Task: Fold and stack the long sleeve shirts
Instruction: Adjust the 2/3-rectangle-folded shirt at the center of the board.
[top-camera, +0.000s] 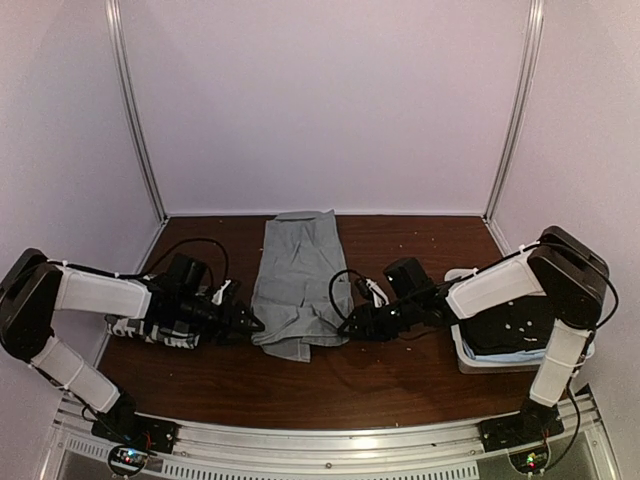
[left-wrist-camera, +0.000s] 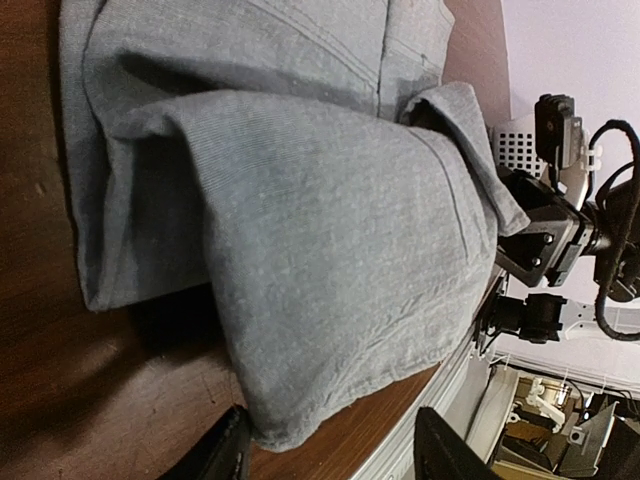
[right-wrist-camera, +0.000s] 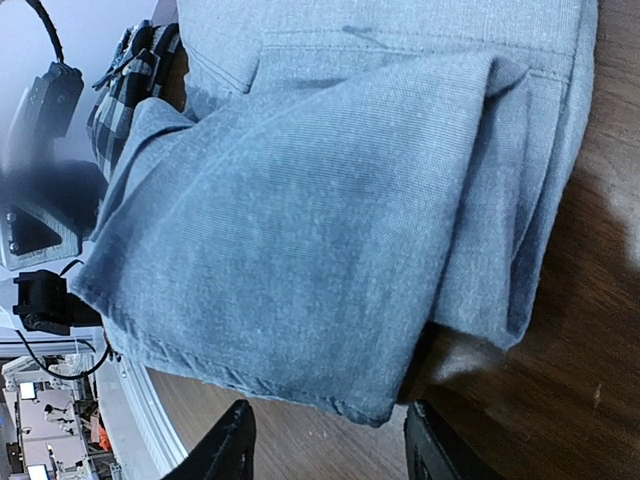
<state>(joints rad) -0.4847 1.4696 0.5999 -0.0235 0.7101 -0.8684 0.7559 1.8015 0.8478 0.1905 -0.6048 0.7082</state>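
No text, label, brand or number readable in any view. Grey shirt (top-camera: 297, 275): plain cloth, seams only. Checked shirt (right-wrist-camera: 128, 75): pattern only, no print. Circuit boards (top-camera: 128, 458) at the arm bases show small lights; any marking on them is too small to read.

Soft even light, pale walls (top-camera: 330, 100) tinted lilac, dull sheen on the dark bench (top-camera: 390, 385), overhead view bowed at its edges, wrist views sharp on the grey shirt (left-wrist-camera: 320, 250), black shadow under its folds, blurred backgrounds
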